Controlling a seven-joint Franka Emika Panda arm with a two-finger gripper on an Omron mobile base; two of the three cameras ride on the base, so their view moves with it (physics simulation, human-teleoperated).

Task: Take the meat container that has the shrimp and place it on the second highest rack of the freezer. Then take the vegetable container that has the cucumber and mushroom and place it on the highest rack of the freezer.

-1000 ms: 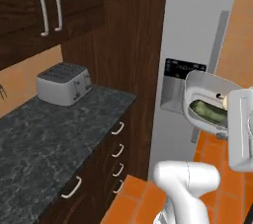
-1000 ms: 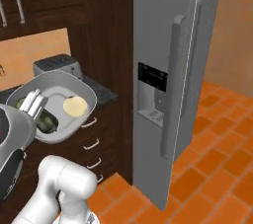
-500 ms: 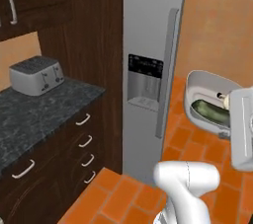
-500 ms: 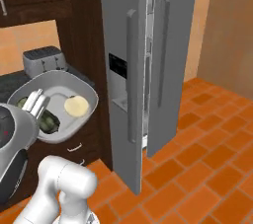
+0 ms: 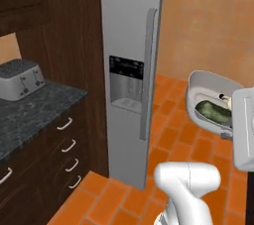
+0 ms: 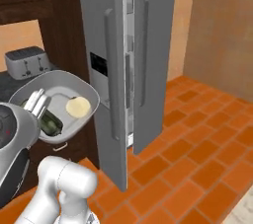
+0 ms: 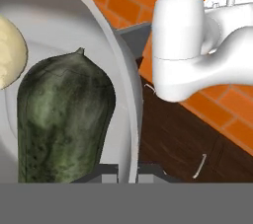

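Here, shallow grey vegetable container (image 6: 59, 87), dark cucumber (image 7: 62, 119), pale mushroom (image 6: 78, 106), gripper (image 7: 127, 171) clamped on rim.

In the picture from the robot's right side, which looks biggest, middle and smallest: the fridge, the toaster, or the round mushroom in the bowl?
1. Fridge, by far the biggest.
2. Toaster, much smaller, though it sits farther back, which shrinks it.
3. Mushroom, smallest, even though it is nearer the camera.

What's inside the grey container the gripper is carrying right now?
In the grey container lie a dark green cucumber and a pale round mushroom. The gripper is shut on its rim. The robot's hand covers part of the container's near side, so anything there is hidden.
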